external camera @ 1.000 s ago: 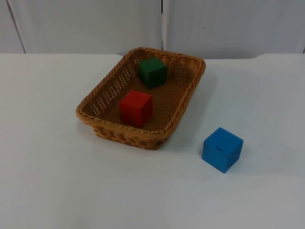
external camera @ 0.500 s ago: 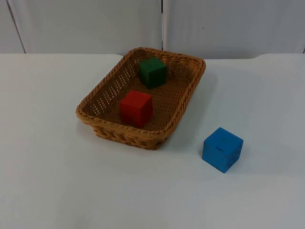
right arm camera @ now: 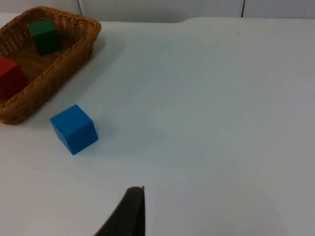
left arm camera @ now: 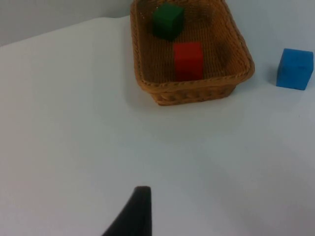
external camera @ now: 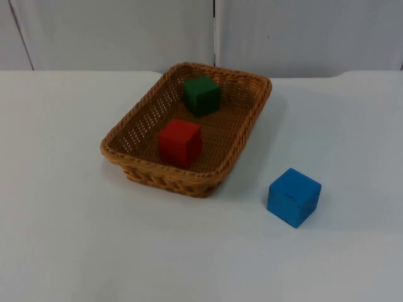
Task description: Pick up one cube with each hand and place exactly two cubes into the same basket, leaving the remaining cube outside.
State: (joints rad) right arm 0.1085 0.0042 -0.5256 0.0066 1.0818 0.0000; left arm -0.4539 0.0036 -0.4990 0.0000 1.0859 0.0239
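A woven wicker basket (external camera: 123,134) stands at the middle of the table. Inside it a red cube (external camera: 179,142) lies near the front wall and a green cube (external camera: 201,95) near the far end. A blue cube (external camera: 293,196) rests on the table outside, to the basket's front right. The left wrist view takes in the basket (left arm camera: 244,59), the red cube (left arm camera: 188,59), the green cube (left arm camera: 168,19) and the blue cube (left arm camera: 295,68); my left gripper (left arm camera: 140,211) waits well back from them over bare table. My right gripper (right arm camera: 130,211) also waits at a distance from the blue cube (right arm camera: 74,129).
The white table top (external camera: 63,239) runs wide around the basket and ends at the grey partition wall (external camera: 302,31). The right wrist view has the basket's corner (right arm camera: 83,44) beyond the blue cube.
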